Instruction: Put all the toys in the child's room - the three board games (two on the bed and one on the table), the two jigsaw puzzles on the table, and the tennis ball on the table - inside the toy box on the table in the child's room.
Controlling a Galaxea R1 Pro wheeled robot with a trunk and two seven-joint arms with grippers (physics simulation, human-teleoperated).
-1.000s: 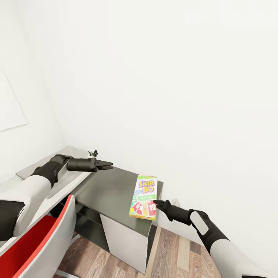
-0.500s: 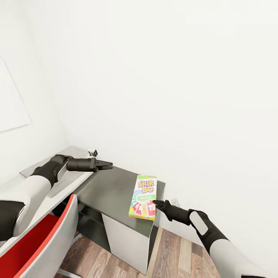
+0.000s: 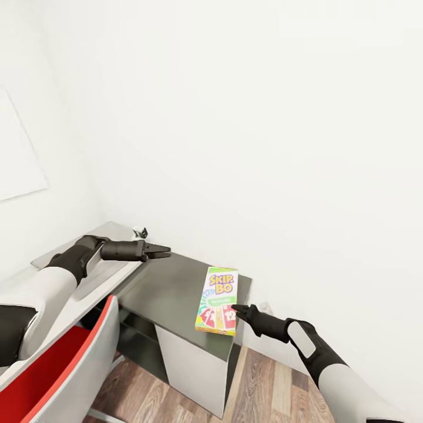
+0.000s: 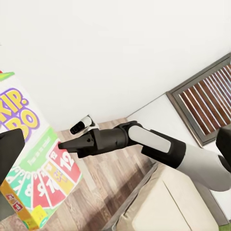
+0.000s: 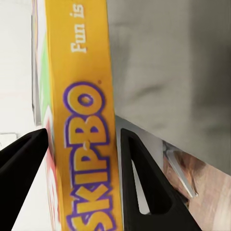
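One board game [image 3: 217,296], a yellow-green and red Skip-Bo box, is held up over the right end of the table's dark grey side unit [image 3: 167,288]. My right gripper [image 3: 235,307] is shut on its right edge. In the right wrist view the two fingers [image 5: 139,178] press either side of the box's orange rim [image 5: 82,120]. The left wrist view catches the same box [image 4: 29,159] with the right gripper [image 4: 60,144] at its edge. My left gripper [image 3: 167,252] hovers open and empty over the unit's far left corner. The toy box, jigsaw puzzles, tennis ball and bed are out of view.
The pale grey desk top [image 3: 100,276] joins the unit on the left. A red and white chair [image 3: 64,364] stands close in front. White walls close off the back and left; wood floor [image 3: 264,382] lies right.
The view has drifted slightly to the left. Both arms and the box hold their places.
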